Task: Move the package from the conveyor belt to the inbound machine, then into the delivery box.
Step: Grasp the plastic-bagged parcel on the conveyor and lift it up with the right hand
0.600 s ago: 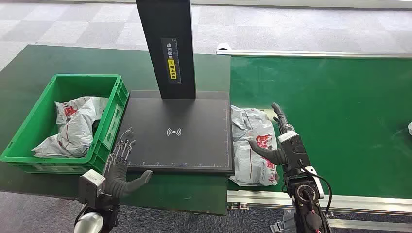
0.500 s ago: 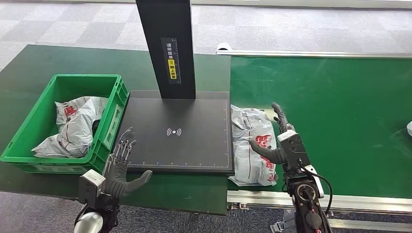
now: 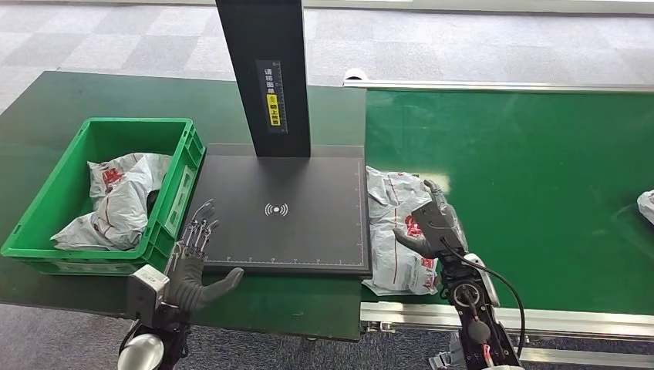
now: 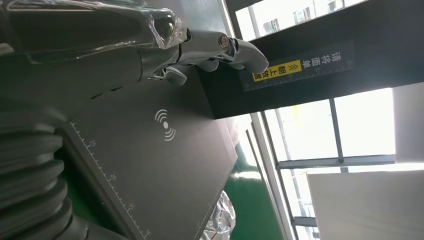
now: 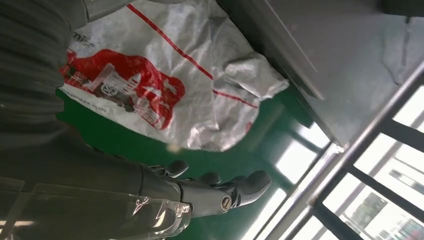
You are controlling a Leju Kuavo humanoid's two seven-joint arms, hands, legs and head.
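While the package [image 3: 397, 231] lies on the belt [image 3: 524, 177] beside the scanner [image 3: 281, 208], the right hand [image 3: 429, 223] hovers spread over it, holding nothing; the left hand [image 3: 193, 258] waits, fingers apart.

The inbound machine [image 3: 281, 208] sits in the middle of the table [image 3: 46, 100], its upright post [image 3: 262, 73] rising from its far edge. Touching its left side is the delivery box [image 3: 46, 196], with bagged packages [image 3: 119, 200] lying in it. To the machine's right runs the conveyor belt [image 3: 524, 177], and a package [image 3: 397, 227] lies on the belt just beside the machine's right edge. The right hand [image 3: 432, 223] is over that package's right part. The left hand [image 3: 193, 258] is at the machine's near left corner. Another package [image 3: 646, 206] lies far right on the belt.
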